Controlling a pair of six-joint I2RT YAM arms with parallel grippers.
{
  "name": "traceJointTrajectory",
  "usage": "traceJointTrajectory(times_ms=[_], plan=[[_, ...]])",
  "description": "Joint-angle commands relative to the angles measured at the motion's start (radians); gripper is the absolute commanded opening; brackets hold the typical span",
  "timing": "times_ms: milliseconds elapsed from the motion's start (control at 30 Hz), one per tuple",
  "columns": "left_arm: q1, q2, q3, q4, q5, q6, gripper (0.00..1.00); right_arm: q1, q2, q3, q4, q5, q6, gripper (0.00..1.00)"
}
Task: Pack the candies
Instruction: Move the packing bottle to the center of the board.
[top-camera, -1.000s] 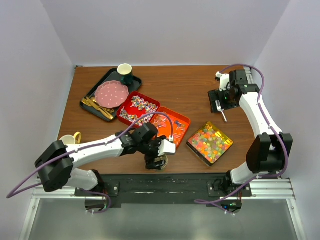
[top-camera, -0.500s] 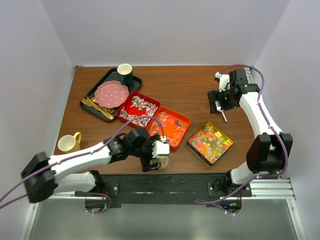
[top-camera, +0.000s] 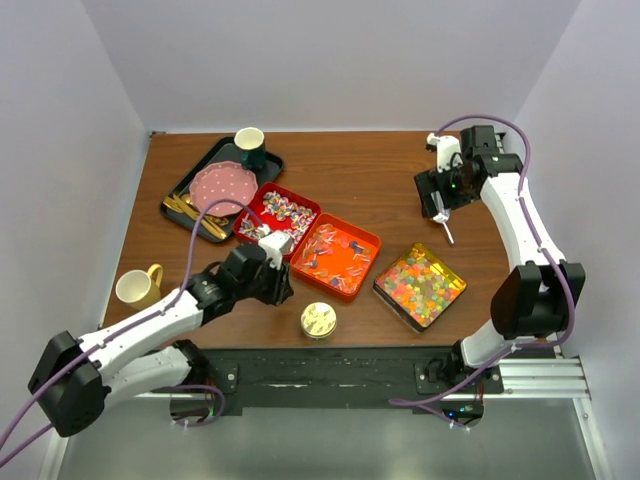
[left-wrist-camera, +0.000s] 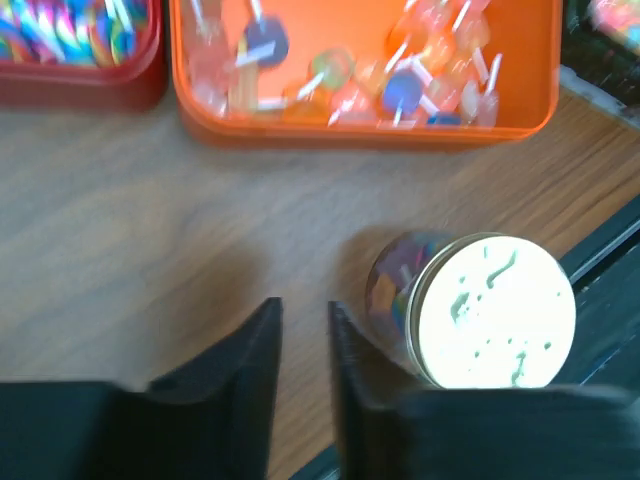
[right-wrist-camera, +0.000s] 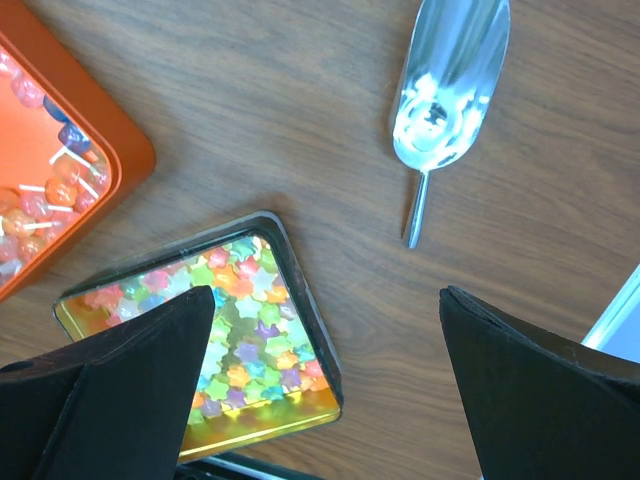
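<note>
The candies lie in three containers: rainbow-swirl lollipops in a red tray, stick sweets in an orange tray, and star-shaped jellies in a gold tin. More sweets fill a small jar capped with a round cream lid, standing alone near the front edge. My left gripper hovers just left of the jar, jaws drawn almost together with only bare wood in the narrow gap. My right gripper hangs wide open and empty above the silver scoop.
A black tray at the back left carries a pink plate, gold cutlery and a dark cup. A yellow mug stands at the left edge. The table's front edge runs just below the jar.
My left gripper has let go of the jar, drawn back left toward the trays, and its jaws have closed in. The jar stays by the front edge. The right arm shifted slightly.
</note>
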Motion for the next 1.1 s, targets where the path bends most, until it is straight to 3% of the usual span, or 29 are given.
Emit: traceJointTrajectory(times_ms=[0, 33, 67, 233, 400, 667, 733, 867, 900, 1067], plan=[[0.0, -0.059, -0.069, -0.042, 0.006, -0.215, 0.17, 0.007, 0.009, 0.045, -0.051, -0.006, -0.054, 0.99], [0.0, -0.068, -0.086, -0.049, 0.03, -0.247, 0.05, 0.007, 0.011, 0.042, -0.051, -0.002, -0.055, 0.99], [-0.003, -0.08, -0.134, -0.051, 0.047, -0.264, 0.0, 0.009, 0.014, 0.046, -0.06, -0.002, -0.057, 0.99], [-0.091, -0.116, -0.3, 0.16, 0.129, -0.358, 0.0, 0.023, 0.043, 0.121, -0.082, -0.005, -0.08, 0.99], [-0.176, -0.16, -0.356, 0.27, 0.194, -0.393, 0.0, 0.072, 0.045, 0.126, -0.082, -0.032, -0.101, 0.99], [-0.203, -0.074, -0.389, 0.644, 0.221, -0.311, 0.0, 0.197, -0.038, -0.04, -0.168, -0.279, -0.3, 0.96], [-0.21, -0.036, -0.394, 0.735, 0.199, -0.268, 0.14, 0.213, -0.063, -0.075, -0.18, -0.322, -0.346, 0.96], [-0.217, 0.054, -0.38, 0.875, 0.185, -0.222, 0.26, 0.231, -0.046, -0.069, -0.232, -0.342, -0.391, 0.96], [-0.22, 0.074, -0.379, 0.915, 0.182, -0.188, 0.32, 0.231, -0.04, -0.06, -0.237, -0.339, -0.391, 0.96], [-0.227, 0.292, -0.288, 1.08, 0.156, -0.119, 0.38, 0.231, -0.043, -0.047, -0.231, -0.341, -0.397, 0.96]])
